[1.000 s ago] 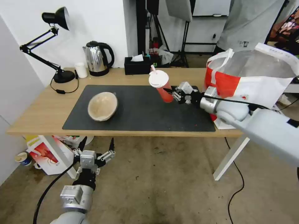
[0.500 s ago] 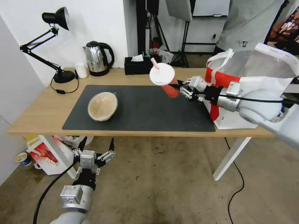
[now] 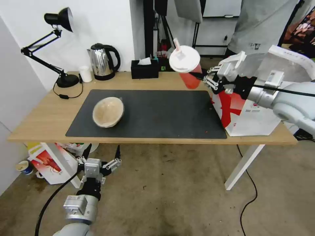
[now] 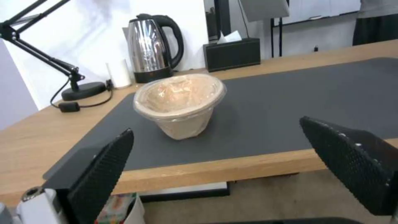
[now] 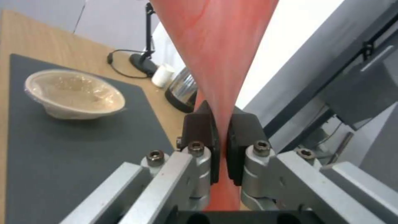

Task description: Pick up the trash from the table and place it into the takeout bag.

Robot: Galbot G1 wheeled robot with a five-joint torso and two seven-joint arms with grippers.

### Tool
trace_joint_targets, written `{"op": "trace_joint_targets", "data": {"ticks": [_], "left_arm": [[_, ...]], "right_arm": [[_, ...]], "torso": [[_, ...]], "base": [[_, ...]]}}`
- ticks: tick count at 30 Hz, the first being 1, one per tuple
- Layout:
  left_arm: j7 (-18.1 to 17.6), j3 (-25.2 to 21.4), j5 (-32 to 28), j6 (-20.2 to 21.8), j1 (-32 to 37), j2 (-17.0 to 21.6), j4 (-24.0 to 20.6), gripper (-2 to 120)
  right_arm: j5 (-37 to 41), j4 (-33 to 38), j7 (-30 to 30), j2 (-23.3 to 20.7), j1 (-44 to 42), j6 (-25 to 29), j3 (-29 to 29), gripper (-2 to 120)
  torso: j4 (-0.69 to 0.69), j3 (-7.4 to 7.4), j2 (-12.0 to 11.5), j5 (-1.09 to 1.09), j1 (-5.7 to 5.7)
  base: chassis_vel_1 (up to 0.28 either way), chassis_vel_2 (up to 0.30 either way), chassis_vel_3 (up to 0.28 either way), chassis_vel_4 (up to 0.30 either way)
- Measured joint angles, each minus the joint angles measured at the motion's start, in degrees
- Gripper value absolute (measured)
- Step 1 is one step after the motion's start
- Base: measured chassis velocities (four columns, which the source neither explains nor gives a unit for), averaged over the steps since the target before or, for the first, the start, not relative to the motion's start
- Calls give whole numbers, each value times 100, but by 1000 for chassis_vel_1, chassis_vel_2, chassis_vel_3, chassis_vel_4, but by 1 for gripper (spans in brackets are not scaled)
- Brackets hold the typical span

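Right gripper [image 3: 204, 77] fingers pinch the tilted red drink cup [image 3: 190, 78] (upper centre); clear the takeout bag [image 3: 249, 111] rim before releasing. Left gripper [image 3: 101, 156] open, lower left.

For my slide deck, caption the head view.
Right gripper carries red cup beside takeout bag.

Three views, one shared bowl

Head looks down over table [image 3: 42, 111]; wrist cameras look past their fingers, both catching the beige bowl [image 4: 180, 104] beyond them.
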Motion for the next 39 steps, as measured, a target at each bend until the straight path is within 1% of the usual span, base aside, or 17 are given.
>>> {"op": "trace_joint_targets", "data": {"ticks": [2, 3, 6, 7, 9, 14, 15, 21, 25, 26, 29, 30, 32, 33, 36, 37, 39], "left_arm": [[0, 0, 0, 0, 0, 0, 0, 100], [0, 0, 0, 0, 0, 0, 0, 100], [0, 0, 0, 0, 0, 0, 0, 100], [0, 0, 0, 0, 0, 0, 0, 100], [0, 0, 0, 0, 0, 0, 0, 100], [0, 0, 0, 0, 0, 0, 0, 100], [0, 0, 0, 0, 0, 0, 0, 100], [0, 0, 0, 0, 0, 0, 0, 100], [0, 0, 0, 0, 0, 0, 0, 100], [0, 0, 0, 0, 0, 0, 0, 100], [0, 0, 0, 0, 0, 0, 0, 100], [0, 0, 0, 0, 0, 0, 0, 100], [0, 0, 0, 0, 0, 0, 0, 100], [0, 0, 0, 0, 0, 0, 0, 100], [0, 0, 0, 0, 0, 0, 0, 100], [0, 0, 0, 0, 0, 0, 0, 100], [0, 0, 0, 0, 0, 0, 0, 100]], "right_arm": [[48, -4, 6, 0, -282, 1, 377, 3], [48, -4, 6, 0, -282, 1, 377, 3], [120, -18, 16, -1, -509, 1, 706, 3], [120, -18, 16, -1, -509, 1, 706, 3], [208, -58, 33, -12, -657, 0, 976, 3], [269, -70, 41, -27, -706, -4, 1114, 3], [325, -97, 45, -44, -727, -14, 1233, 3], [439, -190, 55, -99, -715, -26, 1459, 3], [585, -362, 77, -172, -705, -31, 1761, 3], [585, -362, 77, -172, -705, -31, 1761, 3], [635, -515, 85, -192, -852, -32, 2074, 3], [635, -515, 85, -192, -852, -32, 2074, 3], [634, -663, 70, -196, -1025, -33, 2316, 3], [634, -663, 70, -196, -1025, -33, 2316, 3], [593, -894, 45, -179, -1511, -32, 2815, 3], [593, -894, 45, -179, -1511, -32, 2815, 3], [544, -1040, 28, -161, -1930, -31, 3171, 3]], "torso": [[0, 0, 0, 0, 0], [0, 0, 0, 0, 0], [0, 0, 0, -1, 0], [0, 0, 0, -1, 0], [0, 0, 0, 0, 0], [-1, 0, 0, 0, 0], [0, 0, 0, 0, 0], [-1, 0, 0, -2, 0], [0, 0, 0, -1, 0], [0, 0, 0, -1, 0], [0, 0, 0, 0, 0], [0, 0, 0, 0, 0], [0, 0, 0, 0, 0], [0, 0, 0, 0, 0], [0, 0, 0, -1, 0], [0, 0, 0, -1, 0], [0, 0, 0, -1, 0]], "base": [[0, 0, 0, 0], [0, 0, 0, 0], [0, 0, 0, 0], [0, 0, 0, 0], [0, 0, 0, 0], [0, 0, 0, 0], [0, 0, 0, 0], [0, 0, 0, 0], [0, 0, 0, 0], [0, 0, 0, 0], [0, 0, 0, 0], [0, 0, 0, 0], [0, 0, 0, 0], [0, 0, 0, 0], [0, 0, 0, 0], [0, 0, 0, 0], [0, 0, 0, 0]]}}
